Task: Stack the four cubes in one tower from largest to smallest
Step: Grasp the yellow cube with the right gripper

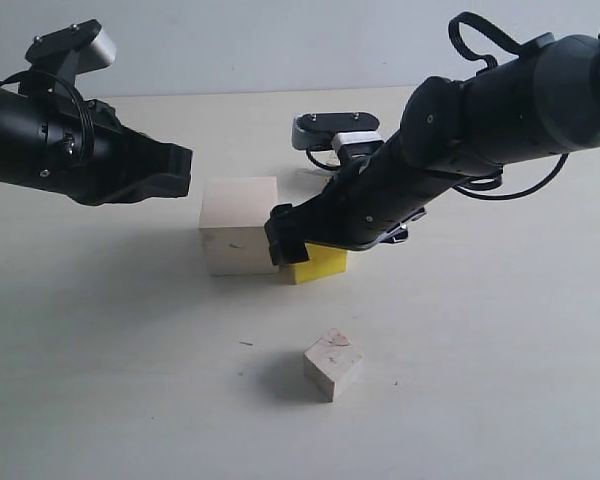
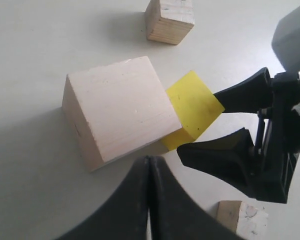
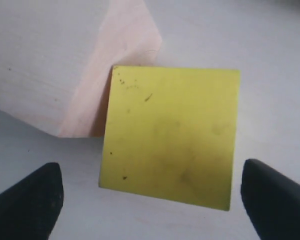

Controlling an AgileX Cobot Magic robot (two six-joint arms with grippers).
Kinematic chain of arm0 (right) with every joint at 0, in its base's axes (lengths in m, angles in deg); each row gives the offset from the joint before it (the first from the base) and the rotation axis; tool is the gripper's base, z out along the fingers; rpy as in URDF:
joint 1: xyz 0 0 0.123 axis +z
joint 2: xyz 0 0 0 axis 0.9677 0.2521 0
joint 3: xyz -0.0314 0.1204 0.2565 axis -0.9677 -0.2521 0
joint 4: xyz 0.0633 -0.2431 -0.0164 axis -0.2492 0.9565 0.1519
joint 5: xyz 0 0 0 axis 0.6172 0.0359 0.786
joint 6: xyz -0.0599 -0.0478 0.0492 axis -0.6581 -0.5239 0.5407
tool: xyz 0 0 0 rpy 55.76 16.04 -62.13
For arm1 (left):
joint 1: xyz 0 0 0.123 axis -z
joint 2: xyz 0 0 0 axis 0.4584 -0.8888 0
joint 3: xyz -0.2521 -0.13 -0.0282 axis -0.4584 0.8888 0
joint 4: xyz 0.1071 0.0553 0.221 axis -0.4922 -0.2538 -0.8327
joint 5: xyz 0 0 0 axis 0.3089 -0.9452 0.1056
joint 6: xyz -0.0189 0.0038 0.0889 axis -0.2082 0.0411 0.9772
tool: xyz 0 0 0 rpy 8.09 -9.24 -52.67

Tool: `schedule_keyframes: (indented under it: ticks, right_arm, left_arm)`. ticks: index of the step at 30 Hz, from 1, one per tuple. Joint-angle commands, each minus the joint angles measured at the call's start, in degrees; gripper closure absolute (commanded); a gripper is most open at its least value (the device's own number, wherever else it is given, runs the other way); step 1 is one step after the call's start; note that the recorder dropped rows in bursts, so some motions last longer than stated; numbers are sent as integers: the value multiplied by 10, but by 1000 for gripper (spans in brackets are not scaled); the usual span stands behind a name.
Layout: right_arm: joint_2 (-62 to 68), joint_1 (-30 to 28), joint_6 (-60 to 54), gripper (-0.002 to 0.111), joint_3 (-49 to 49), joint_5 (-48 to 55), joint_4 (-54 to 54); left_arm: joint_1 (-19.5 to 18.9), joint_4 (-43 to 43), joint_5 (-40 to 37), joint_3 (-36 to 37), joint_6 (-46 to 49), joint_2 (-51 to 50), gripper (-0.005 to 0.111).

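Yellow cube is sitting just beside the large pale wooden cube, squarely between my right gripper's spread, empty jaws, its flat sides nearly facing them. My left gripper, pressed closed on nothing, is hanging to the left of the large pale wooden cube.

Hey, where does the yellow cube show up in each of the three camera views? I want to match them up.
Exterior view: the yellow cube sits near the middle, partly hidden under the right arm.
Left wrist view: right of centre.
Right wrist view: fills the middle, top face showing.
Shared landmark: the large pale wooden cube lies right beside it in all three.
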Motion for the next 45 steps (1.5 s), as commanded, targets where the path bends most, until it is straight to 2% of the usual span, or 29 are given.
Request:
schedule_keyframes:
  ticks: [1,8,28,37,40,43,45]
  right_arm:
    - [2,1,-5,17,3,-13,6]
    - [2,1,13,21,3,-16,42]
    - [28,1,13,21,3,-24,42]
    - [32,1,13,28,3,-23,38]
    - [31,1,20,35,3,-23,38]
    - [27,1,30,52,3,-22,46]
    - [22,1,30,68,3,-21,49]
  left_arm:
    - [-2,-1,-2,1,-4,5,107]
    - [-2,-1,-2,1,-4,5,107]
    - [-2,-1,-2,1,-4,5,107]
    - [-2,-1,-2,1,-4,5,107]
    - [-2,-1,-2,1,-4,5,107]
    - [-2,-1,-2,1,-4,5,107]
    - [-2,-1,-2,1,-4,5,107]
